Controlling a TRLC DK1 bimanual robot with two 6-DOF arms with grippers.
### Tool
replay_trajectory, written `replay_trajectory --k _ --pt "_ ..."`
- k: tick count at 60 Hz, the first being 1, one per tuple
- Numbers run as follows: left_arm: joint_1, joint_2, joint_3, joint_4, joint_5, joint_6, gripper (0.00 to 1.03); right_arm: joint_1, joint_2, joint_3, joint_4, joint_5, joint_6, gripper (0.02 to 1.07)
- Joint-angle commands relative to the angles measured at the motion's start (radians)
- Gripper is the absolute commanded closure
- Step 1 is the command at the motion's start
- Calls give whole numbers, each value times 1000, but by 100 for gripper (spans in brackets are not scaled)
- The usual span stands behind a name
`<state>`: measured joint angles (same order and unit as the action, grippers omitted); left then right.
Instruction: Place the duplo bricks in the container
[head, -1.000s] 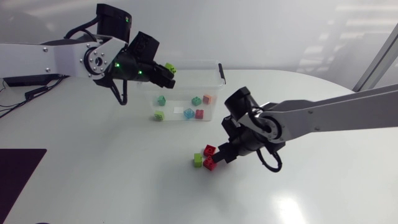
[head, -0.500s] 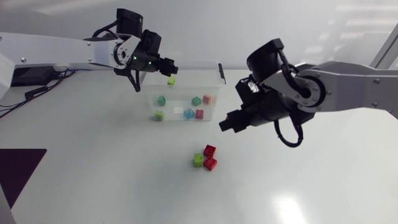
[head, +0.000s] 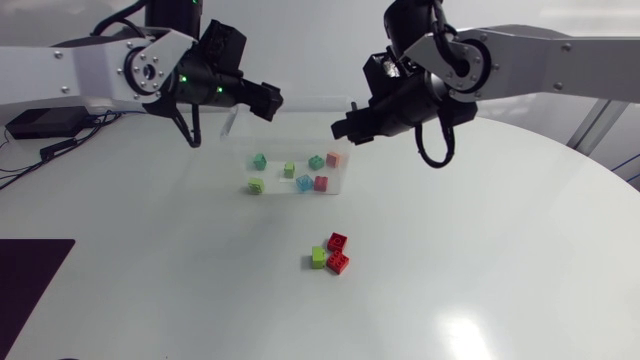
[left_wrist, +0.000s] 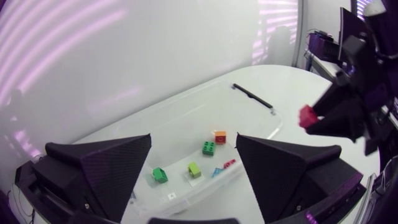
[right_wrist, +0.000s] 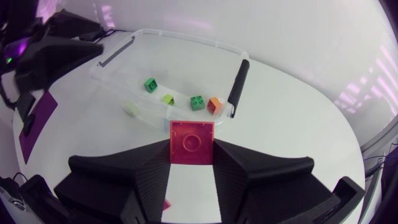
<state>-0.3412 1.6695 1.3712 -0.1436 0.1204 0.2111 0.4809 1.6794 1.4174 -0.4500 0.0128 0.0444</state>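
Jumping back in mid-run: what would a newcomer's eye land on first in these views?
First, the red brick pinched in the right gripper, held in the air near the right end of the clear container. Next, the left gripper, open and empty above the container's far side. Then the three loose bricks, two red and one green, clustered on the table in front of the container.

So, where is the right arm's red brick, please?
Head view: the red duplo brick is clamped in the right tool, aloft by the clear container's right end.
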Motion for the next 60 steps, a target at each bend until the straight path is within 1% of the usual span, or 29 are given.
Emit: replay_trajectory --k 1,14,23,28,30,32,33,35,37,39,41,50,60 --pt "-16 -70 -98 -25 24 47 7 -13 69 75 -15 3 -3 83" --pt "-76 -180 -320 -37 44 154 7 -19 204 245 -32 6 -3 83" --pt "-111 -194 -400 -36 58 191 7 -16 295 347 -41 6 -3 83" --pt "-140 -189 -437 -33 68 212 7 -16 365 419 -55 7 -6 81" --pt "-159 -182 -451 -30 67 221 7 -15 391 446 -64 9 -6 73" --pt "-171 -171 -460 -27 68 232 7 -16 414 476 -75 10 -5 60" --pt "-182 -163 -463 -22 68 235 7 -16 428 492 -79 12 -5 48" --pt "-191 -148 -465 -16 68 238 7 -15 441 512 -93 18 -3 33" --pt "-202 -136 -465 -14 68 241 7 -13 447 526 -104 23 -3 20" --pt "-216 -114 -458 -13 67 251 7 -11 442 528 -110 24 -1 11" --pt "-228 -103 -454 -13 68 260 7 -11 428 522 -111 24 -3 7" --pt "-280 -57 -443 -5 67 329 7 -8 309 417 -111 19 -9 7" --pt "-308 10 -425 -11 67 429 7 21 111 176 -101 -7 -20 7"
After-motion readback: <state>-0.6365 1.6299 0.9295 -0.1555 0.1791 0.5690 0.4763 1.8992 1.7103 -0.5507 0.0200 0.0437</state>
